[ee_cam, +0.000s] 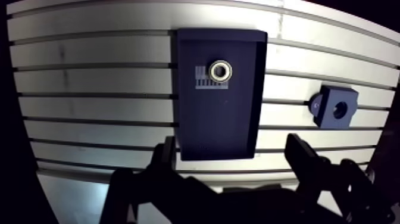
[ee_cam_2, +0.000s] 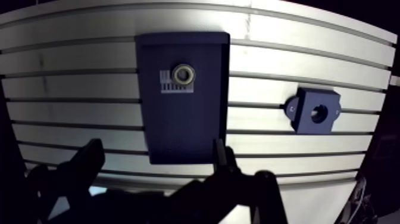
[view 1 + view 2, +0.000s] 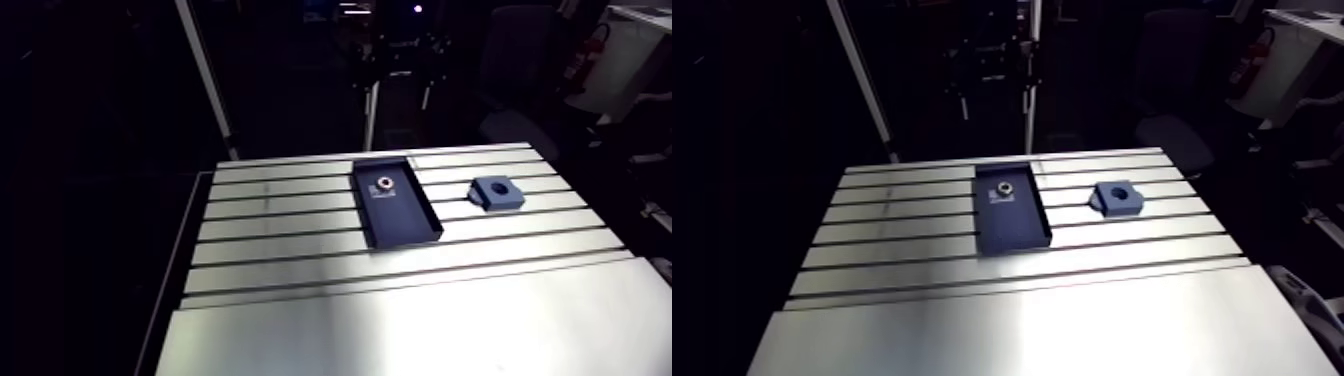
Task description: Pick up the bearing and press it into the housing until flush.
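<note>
While untouched, bearing (image 1: 220,71) beyond end effector (image 1: 231,143)

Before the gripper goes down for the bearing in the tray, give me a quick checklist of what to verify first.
1. Bearing lies flat and uncovered in the tray: ok.
2. Gripper open and holding nothing: ok.
3. Gripper centred over the bearing: not ok; the bearing lies ahead of it, toward the tray's far end.
4. Housing stands apart from the tray, bore facing up and apparently empty: ok.
5. Housing fastened to the table: cannot tell.
</note>
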### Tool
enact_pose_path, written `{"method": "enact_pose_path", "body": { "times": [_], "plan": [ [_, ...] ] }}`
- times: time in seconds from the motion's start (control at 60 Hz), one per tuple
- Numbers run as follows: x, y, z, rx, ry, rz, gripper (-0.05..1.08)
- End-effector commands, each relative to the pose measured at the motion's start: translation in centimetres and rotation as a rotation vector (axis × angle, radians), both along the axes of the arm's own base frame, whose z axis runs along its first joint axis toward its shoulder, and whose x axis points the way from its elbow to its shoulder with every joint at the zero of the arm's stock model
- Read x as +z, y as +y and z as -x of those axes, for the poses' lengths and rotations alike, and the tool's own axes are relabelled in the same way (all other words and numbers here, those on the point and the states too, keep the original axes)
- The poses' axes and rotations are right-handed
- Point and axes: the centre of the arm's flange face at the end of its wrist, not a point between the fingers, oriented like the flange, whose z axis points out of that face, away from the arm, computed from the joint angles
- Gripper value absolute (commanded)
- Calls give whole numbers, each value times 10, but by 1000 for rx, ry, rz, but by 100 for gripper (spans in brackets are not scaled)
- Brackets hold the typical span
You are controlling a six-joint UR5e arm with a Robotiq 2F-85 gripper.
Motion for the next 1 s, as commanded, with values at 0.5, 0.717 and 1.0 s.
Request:
{"method": "enact_pose_path", "body": {
  "times": [0.5,0.717,1.0],
  "plan": [
    [-51,12,4,-87,-21,-5,1],
    [-66,35,11,-112,-38,3,1],
    [-80,32,10,-118,-60,5,5]
  ]
}}
